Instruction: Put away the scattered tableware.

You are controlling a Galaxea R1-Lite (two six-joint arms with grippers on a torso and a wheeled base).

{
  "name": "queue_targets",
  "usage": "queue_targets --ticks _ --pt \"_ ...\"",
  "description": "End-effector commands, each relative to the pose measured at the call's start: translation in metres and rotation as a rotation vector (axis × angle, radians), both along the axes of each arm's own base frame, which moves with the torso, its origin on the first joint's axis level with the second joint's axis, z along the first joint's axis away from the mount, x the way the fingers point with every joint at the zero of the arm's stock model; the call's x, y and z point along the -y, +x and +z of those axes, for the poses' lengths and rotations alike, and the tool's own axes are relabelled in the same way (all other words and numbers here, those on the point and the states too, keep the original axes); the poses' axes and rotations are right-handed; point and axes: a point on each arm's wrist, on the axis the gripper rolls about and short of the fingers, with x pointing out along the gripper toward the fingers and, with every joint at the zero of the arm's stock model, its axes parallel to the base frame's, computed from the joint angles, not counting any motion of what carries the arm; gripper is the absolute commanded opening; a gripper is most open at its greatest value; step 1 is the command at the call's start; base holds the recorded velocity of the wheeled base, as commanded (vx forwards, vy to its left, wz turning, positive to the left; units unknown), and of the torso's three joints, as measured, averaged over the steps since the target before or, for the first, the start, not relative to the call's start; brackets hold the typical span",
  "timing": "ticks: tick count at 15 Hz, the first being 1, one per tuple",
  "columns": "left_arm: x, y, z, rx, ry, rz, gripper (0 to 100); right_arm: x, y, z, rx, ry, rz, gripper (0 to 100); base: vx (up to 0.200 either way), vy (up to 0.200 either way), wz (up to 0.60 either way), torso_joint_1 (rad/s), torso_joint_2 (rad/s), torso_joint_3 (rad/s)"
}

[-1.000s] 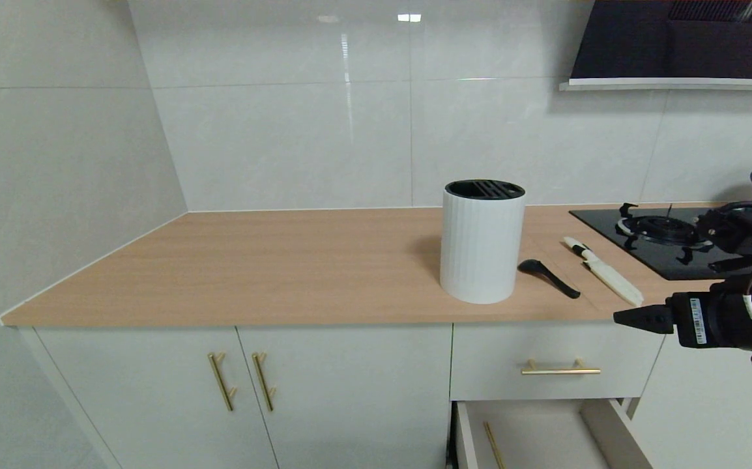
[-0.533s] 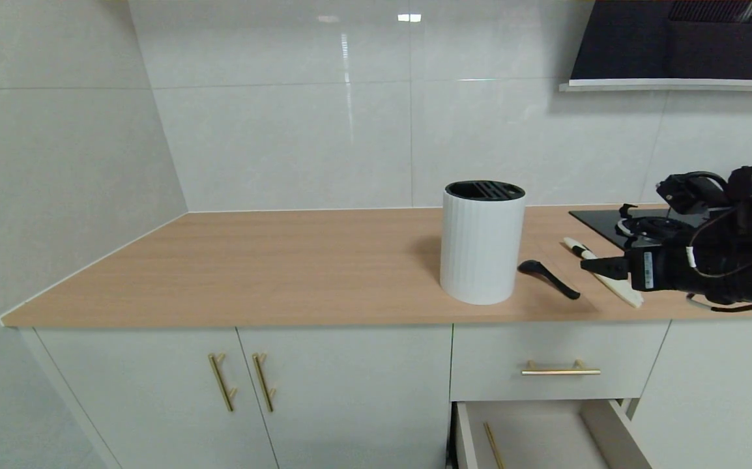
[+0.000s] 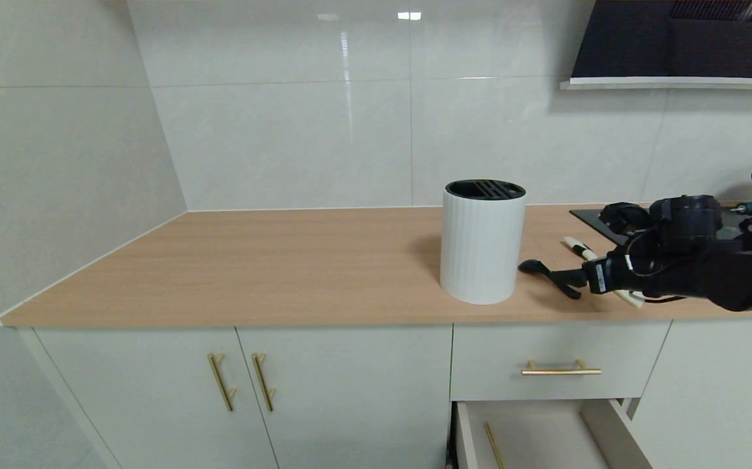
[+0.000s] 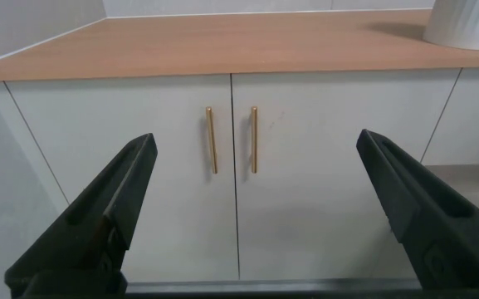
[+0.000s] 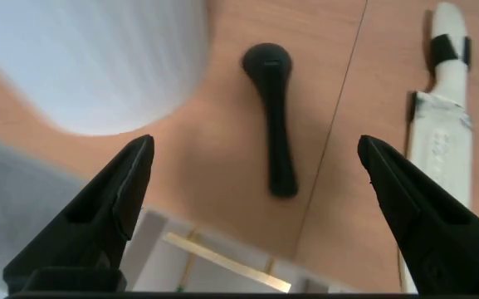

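While the right pincer (image 3: 560, 277) gapes, one spoon (image 5: 272, 124) lies; one knife (image 5: 442, 158); one holder (image 3: 482, 244).

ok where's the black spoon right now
In the head view, the black spoon lies on the countertop's right side, between the white holder and the white knife.

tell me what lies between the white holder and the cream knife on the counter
The black spoon lies there on the wooden counter, touching neither the white holder nor the cream knife; the right wrist view shows it.
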Motion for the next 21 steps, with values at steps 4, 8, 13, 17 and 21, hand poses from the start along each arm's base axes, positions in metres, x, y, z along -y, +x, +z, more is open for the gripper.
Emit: queue_targets --ticks 4,8,13,17,21 --pt "0.000 0.000 0.000 0.000 0.000 0.002 100 0.000 0.017 -0.036 -0.056 0.012 0.017 100 0.000 0.000 0.00 0.000 0.00 0.000" --pt "0.000 0.000 0.000 0.000 0.000 0.002 100 0.000 0.025 -0.048 -0.037 0.017 0.017 100 0.000 0.000 0.00 0.000 0.00 0.000" --pt "0.000 0.000 0.000 0.000 0.000 -0.001 100 -0.001 0.035 -0.047 -0.021 0.084 -0.007 100 0.000 0.000 0.00 0.000 0.00 0.000" --pt "0.000 0.000 0.000 0.000 0.000 0.001 100 0.000 0.038 -0.053 -0.011 0.087 -0.005 100 0.000 0.000 0.00 0.000 0.00 0.000" --pt "0.000 0.000 0.000 0.000 0.000 0.002 100 0.000 0.040 -0.059 -0.022 0.086 -0.007 0 0.000 0.000 0.00 0.000 0.00 0.000"
